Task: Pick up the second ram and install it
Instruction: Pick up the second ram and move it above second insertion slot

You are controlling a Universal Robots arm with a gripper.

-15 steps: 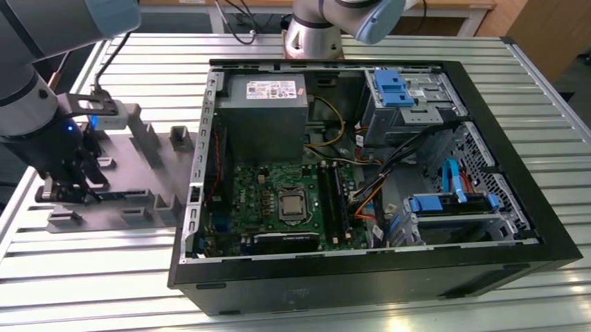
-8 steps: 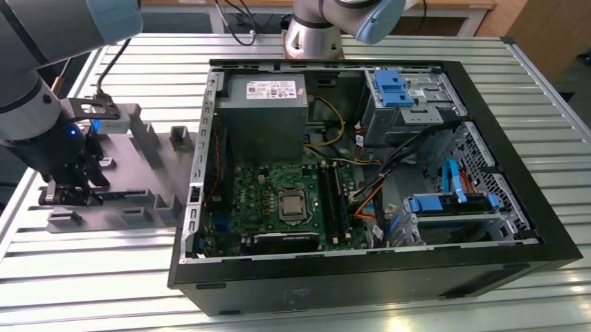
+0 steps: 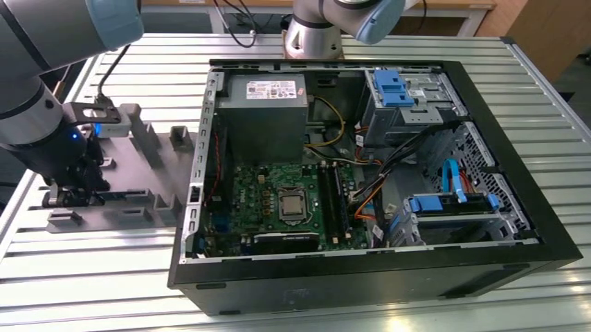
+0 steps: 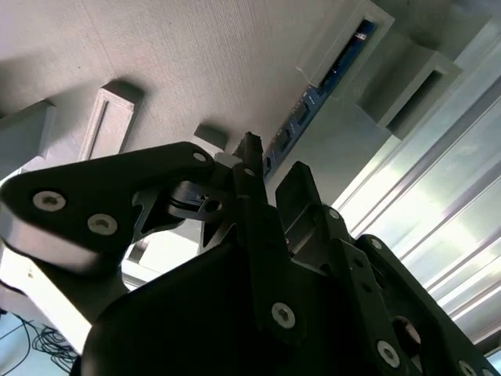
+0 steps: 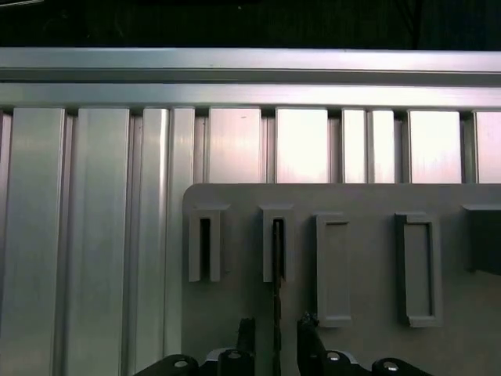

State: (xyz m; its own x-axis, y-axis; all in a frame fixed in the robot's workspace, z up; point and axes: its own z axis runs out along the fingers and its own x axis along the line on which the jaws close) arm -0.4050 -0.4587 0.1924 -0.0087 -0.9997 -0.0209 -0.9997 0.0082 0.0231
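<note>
The second ram (image 5: 276, 274) stands on its edge in the grey moulded tray (image 5: 368, 196), seen end-on as a thin dark line running out of a slot block. In the second wrist view its dark blue-green side (image 4: 313, 102) shows between two upright blocks. My gripper (image 5: 276, 333) straddles the near end of the stick, one finger on each side with a small gap to each. It is open. In the exterior view the gripper (image 3: 69, 197) hangs low over the tray (image 3: 148, 152), at the exterior view's left.
The open computer case (image 3: 517, 228) lies to the exterior view's right of the tray, its motherboard (image 3: 277, 200) facing up with long black slot strips (image 3: 334, 200) beside the processor. Cables and blue drive brackets (image 3: 392, 86) fill its far side. The table is ribbed aluminium (image 5: 94, 235).
</note>
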